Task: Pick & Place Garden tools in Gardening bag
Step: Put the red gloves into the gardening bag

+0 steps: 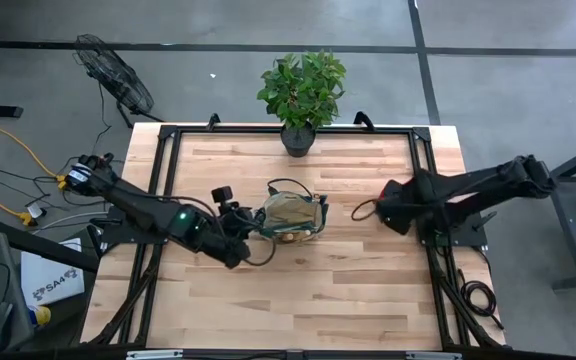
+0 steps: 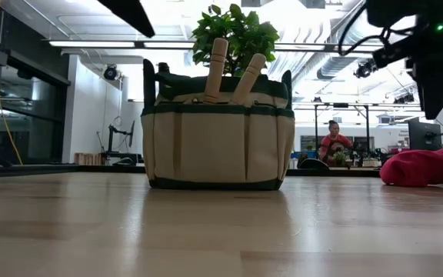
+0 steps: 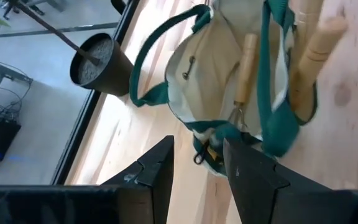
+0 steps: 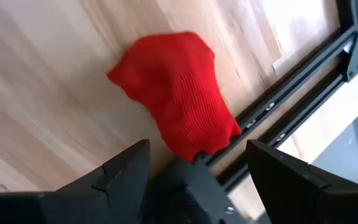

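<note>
On the table (image 1: 268,290), upright bag (image 2: 218,131), wooden handles (image 2: 215,69) pointing up.

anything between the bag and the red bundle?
Nothing: bare tabletop between the gardening bag and the red bundle in the low view. The right claw hovers over the bundle.

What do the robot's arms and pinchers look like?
Both arms are dark and jointed. The left arm has a small green light, and black cables loop beside the right arm. The left gripper and right gripper each have two dark, angular fingers.
</note>
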### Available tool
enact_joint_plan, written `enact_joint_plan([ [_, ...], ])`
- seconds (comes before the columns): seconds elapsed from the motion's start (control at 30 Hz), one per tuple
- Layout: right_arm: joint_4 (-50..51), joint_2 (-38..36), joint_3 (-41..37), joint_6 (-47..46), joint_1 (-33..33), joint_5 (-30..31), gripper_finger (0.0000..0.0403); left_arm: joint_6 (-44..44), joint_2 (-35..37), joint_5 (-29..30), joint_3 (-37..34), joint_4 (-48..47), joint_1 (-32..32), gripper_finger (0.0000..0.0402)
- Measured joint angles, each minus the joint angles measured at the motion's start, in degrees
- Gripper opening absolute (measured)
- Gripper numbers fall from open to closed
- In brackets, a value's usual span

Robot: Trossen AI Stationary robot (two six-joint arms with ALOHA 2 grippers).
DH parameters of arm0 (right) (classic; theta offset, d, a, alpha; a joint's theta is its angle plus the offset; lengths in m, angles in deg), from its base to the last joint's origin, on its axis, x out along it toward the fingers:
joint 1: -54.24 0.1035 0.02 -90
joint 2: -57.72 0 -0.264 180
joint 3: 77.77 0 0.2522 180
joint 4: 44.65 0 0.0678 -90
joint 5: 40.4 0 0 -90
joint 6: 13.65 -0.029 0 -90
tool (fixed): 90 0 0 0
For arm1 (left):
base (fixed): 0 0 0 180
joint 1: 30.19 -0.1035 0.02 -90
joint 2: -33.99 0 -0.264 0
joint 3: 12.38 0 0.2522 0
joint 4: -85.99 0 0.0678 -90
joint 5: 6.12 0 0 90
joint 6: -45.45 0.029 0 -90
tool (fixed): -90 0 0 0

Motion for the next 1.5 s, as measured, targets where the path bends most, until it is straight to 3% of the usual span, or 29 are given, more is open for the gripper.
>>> enact_joint_plan([
  [0.23, -1.40, 0.00, 0.00, 21.34, -8.67, -4.66, 0.0259, -5.43, 0.00, 1.14, 0.00, -5.00, 3.19, 0.0134],
  [0.4, -3.91, 0.69, 0.00, 30.45, -12.89, -6.76, 0.0259, -10.71, 0.00, 3.04, 0.00, -9.30, 5.42, 0.0134],
  [0.93, -7.77, 13.92, 0.02, 42.31, -20.56, -6.96, 0.0259, -24.13, 0.00, 7.16, 0.00, -18.00, 13.30, 0.0134],
  [1.3, -12.50, 22.39, 0.02, 46.41, -22.46, -6.98, 0.0259, -25.82, 0.00, 7.58, 0.00, -18.51, 14.46, 0.0134],
  [1.5, -14.30, 26.49, -0.03, 46.07, -23.48, -11.21, 0.0259, -26.63, 0.00, 7.09, 0.00, -18.53, 14.46, 0.0134],
])
